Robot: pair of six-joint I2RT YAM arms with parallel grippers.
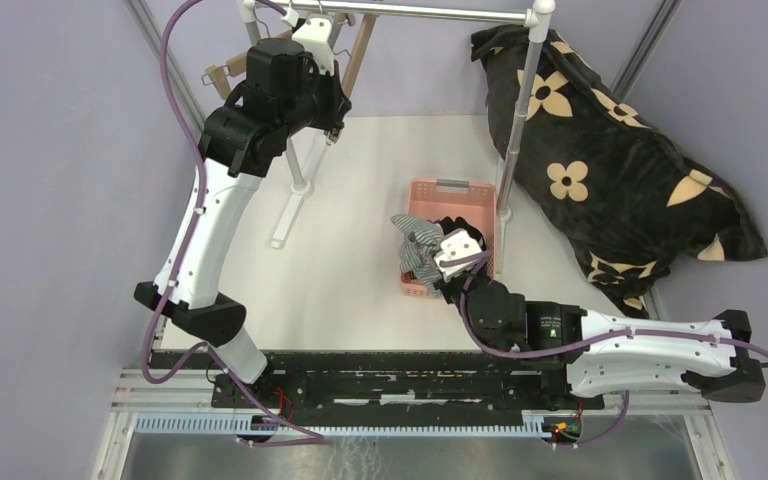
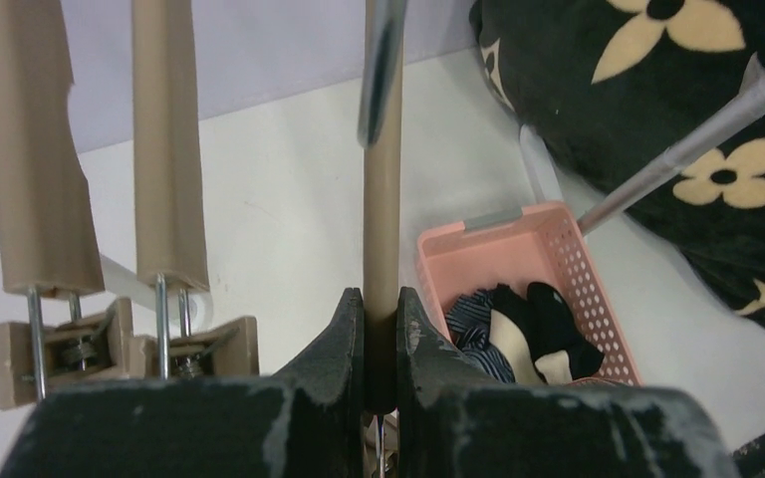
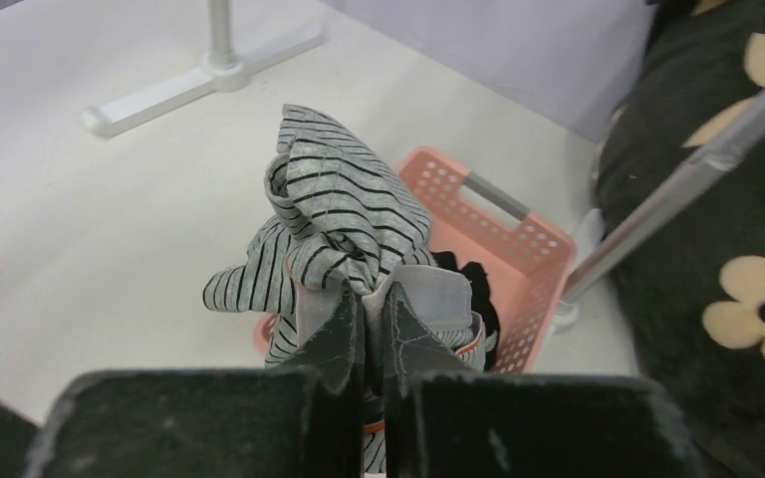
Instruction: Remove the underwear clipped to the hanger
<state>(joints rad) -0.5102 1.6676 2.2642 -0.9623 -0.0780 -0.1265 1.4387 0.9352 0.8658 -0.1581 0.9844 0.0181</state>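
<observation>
The grey-and-white striped pair (image 3: pixel 344 214) is a soft bundle of grey cloth with thin dark stripes and a plain grey waistband. It hangs bunched over the near left corner of a pink basket (image 3: pixel 518 234). The right gripper (image 3: pixel 374 304) pinches it, both fingers pressed together on the cloth.

Two more pairs lie inside the basket: a navy pair (image 2: pixel 473 324) with thin light stripes, and beside it a black pair (image 2: pixel 548 309) with a beige waistband.

The right arm (image 1: pixel 640 350) stretches low across the table (image 1: pixel 360 270) from the near right, its wrist turned towards the basket. The left arm (image 1: pixel 210 220) reaches up and away to the clothes rail (image 1: pixel 430 12) at the far side. There the left gripper (image 2: pixel 382 309) is clamped on the tan wooden bar of a hanger (image 2: pixel 382 219), the bar filling the narrow gap between the fingers.

To the left of that bar hang two more wooden hangers (image 2: pixel 169 149) with wooden clips (image 2: pixel 60 349) at their lower ends — no cloth shows in those clips.

A big black cushion (image 1: pixel 600 150) with beige flowers lies along the right side of the table. One upright of the rack (image 1: pixel 520 110) stands between the cushion and the basket, close to the basket's right wall.
</observation>
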